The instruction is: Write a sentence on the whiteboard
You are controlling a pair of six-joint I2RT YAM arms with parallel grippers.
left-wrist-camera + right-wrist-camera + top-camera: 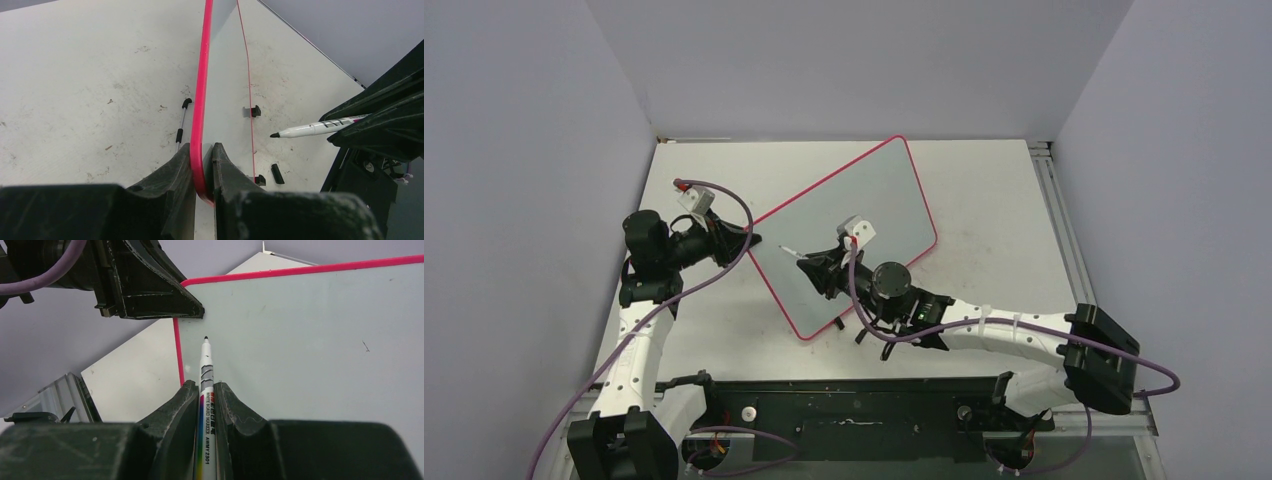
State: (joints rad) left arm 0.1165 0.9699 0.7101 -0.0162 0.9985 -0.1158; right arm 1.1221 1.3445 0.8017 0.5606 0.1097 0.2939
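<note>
Right gripper (205,387) is clamped tight on an uncapped whiteboard marker (206,365), with the black tip aimed at the near-left corner of the whiteboard (879,190). From the left wrist view the tip looks just off the surface, not touching. A bit further out, the left gripper (202,150) is pinched down on the pink-red rim at that same corner, and the board is held up diagonally above the scuffed table (994,200), far end toward the back wall.
</note>
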